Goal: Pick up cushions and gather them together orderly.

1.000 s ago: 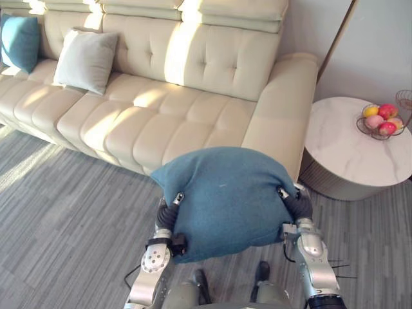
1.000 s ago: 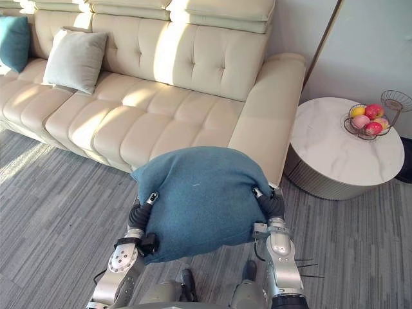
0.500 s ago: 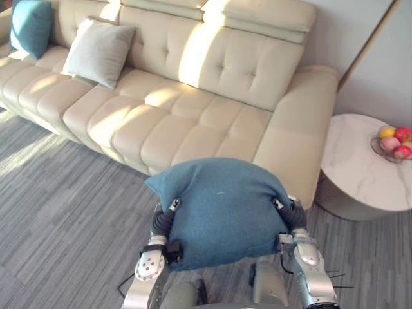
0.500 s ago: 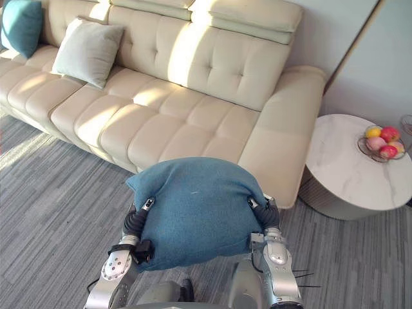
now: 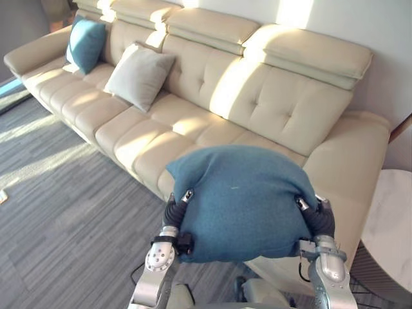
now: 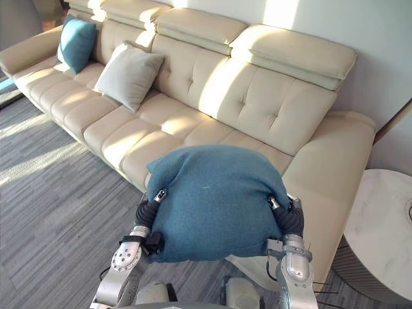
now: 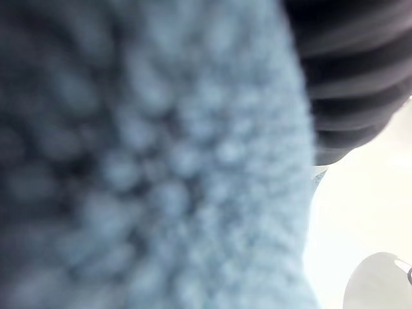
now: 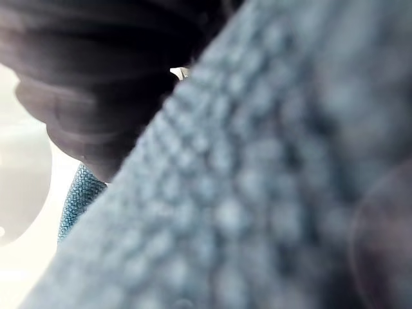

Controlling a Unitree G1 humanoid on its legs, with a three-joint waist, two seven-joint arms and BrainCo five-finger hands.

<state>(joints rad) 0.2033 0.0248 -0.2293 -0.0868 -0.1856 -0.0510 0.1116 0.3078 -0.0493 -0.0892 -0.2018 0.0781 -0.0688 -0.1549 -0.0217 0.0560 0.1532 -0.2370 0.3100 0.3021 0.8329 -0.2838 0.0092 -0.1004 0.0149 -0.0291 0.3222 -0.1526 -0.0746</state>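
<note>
A long cream sofa (image 5: 257, 96) with a tufted back and padded headrests runs along a pale wall (image 5: 386, 38), from the far left of the room to the near right. It stands on a grey striped floor (image 5: 58, 212), and sunlight lies in patches on its seats, its back and the floor. At the sofa's far left end, a far teal cushion (image 5: 85, 43) leans upright against the backrest, close to the armrest. To the right of it and a little apart, a pale grey cushion (image 5: 138, 75) also leans on the backrest, tilted back, with one corner resting on the seat. At the right edge, just beside the sofa's right armrest, stands part of a round white marbled side table (image 6: 386, 219).

Nearest of all, a carried teal cushion (image 5: 248, 199) is held up off the floor between the two hands, in front of the sofa's right half. The left hand (image 5: 175, 215) is set against its lower left side and the right hand (image 5: 317, 219) against its right side. The cushion bulges upward between them, with one corner poking out to the left above the left hand. Most of each hand is in plain view, and both clasp the cloth. In both wrist views the teal weave lies right against the hand's dark ribbed cover.
</note>
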